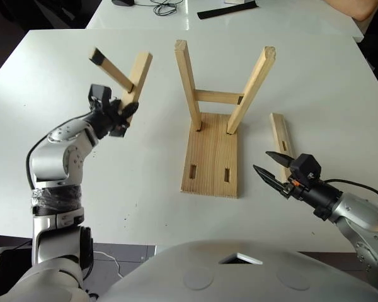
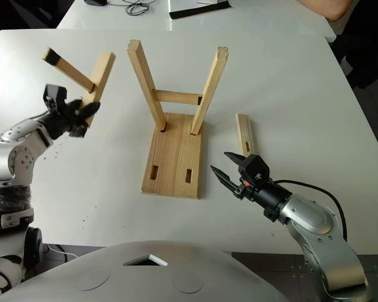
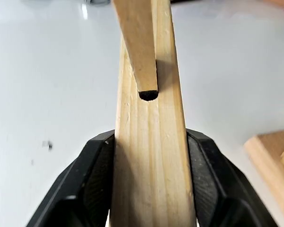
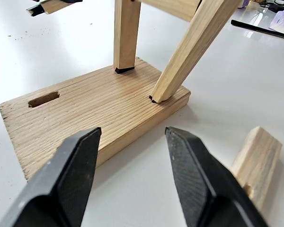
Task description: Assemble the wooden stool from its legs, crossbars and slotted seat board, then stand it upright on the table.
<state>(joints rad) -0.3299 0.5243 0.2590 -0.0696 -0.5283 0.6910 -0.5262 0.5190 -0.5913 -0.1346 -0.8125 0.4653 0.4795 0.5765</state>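
Note:
The slotted seat board lies flat mid-table. Two legs stand plugged into its far slots, joined by a crossbar; its two near slots are bare. My left gripper is raised over the table's left side, shut on a third leg with a second crossbar stuck in its hole. A fourth leg lies loose to the right of the board. Just in front of that leg my right gripper hovers open, holding nothing, pointed at the board's right edge.
The white table has free room left and right of the board. A second table behind carries cables and a black strip. The near table edge runs just in front of the board.

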